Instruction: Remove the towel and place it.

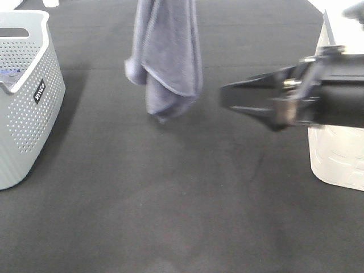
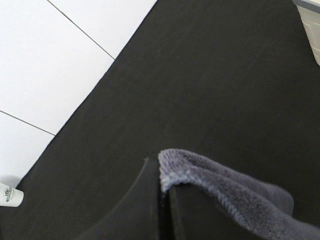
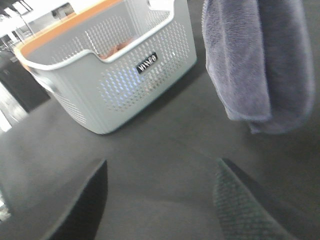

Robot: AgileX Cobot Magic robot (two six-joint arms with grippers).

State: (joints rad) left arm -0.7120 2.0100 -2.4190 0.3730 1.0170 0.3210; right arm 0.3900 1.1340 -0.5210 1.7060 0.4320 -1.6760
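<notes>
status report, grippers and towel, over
Left gripper shut on towel edge. Right gripper open, short of the towel. Towel hangs bunched over the mat. Off to the sides: basket, white bin; neither touches it.

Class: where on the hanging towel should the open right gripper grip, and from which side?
Likely the middle of the towel, coming level from the right, where the right gripper is: the cloth hangs bunched from the shut left gripper, narrowing to a free end.
</notes>
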